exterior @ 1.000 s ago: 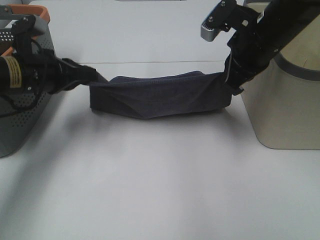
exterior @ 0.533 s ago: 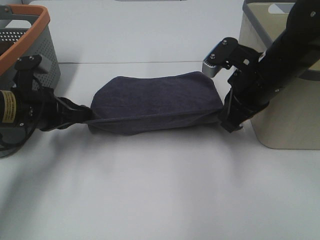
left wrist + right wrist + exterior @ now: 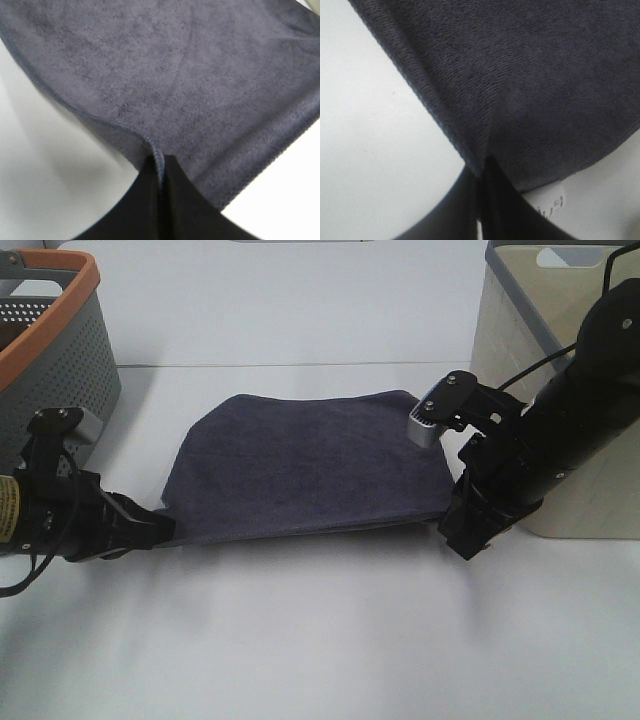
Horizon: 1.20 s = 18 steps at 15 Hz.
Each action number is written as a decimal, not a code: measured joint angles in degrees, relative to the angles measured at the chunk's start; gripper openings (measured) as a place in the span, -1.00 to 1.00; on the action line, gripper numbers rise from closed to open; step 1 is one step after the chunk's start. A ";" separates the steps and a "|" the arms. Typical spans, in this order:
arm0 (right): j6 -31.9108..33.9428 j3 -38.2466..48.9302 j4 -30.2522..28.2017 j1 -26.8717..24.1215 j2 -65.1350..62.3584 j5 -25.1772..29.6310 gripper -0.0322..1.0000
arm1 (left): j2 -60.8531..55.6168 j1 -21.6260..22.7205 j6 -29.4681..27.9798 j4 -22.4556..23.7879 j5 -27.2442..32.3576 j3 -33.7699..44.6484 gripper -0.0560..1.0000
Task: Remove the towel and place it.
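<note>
Presently on the table (image 3: 320,640): the towel (image 3: 305,465) is laid out nearly flat on the white surface, between the two arms and about midway across the exterior view.
Cloth: a dark navy-grey terry weave is seen; the far corners are rounded over, and the near edge is drawn in a fairly straight line from one arm to the other.
Left side: the left gripper (image 3: 160,530) is clamped on the towel's near left corner. In the left wrist view the stitched hem (image 3: 102,119) is pinched between the two black fingers (image 3: 135,210), with no gap between them.
Right side: the right gripper (image 3: 455,530) is clamped on the near right corner. In the right wrist view the cloth is gathered into a fold where the jaws meet.
Label: a small white tag (image 3: 552,202) with faint print is seen at the corner held by the right gripper, just beside its jaws.
Height: both held corners are kept low over the table; whether they touch it cannot be told.
Far left: a perforated grey basket (image 3: 60,350) with an orange rim is set behind the left arm, apart from the towel.
Far right: a beige bin (image 3: 510,340) with a grey rim is set behind the right arm; the towel is not touched by it.
</note>
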 joint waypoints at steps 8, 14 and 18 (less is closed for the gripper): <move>1.26 0.00 -5.50 6.65 4.18 0.17 -0.89 | 0.00 0.00 -4.70 6.25 6.25 0.86 -0.89; 2.52 0.00 -8.37 6.65 4.47 2.01 -0.35 | 0.00 0.00 -5.67 7.79 5.50 0.86 -0.10; 3.38 0.00 -10.14 6.65 2.35 2.41 0.41 | -1.83 0.00 -8.37 7.79 6.19 0.92 0.43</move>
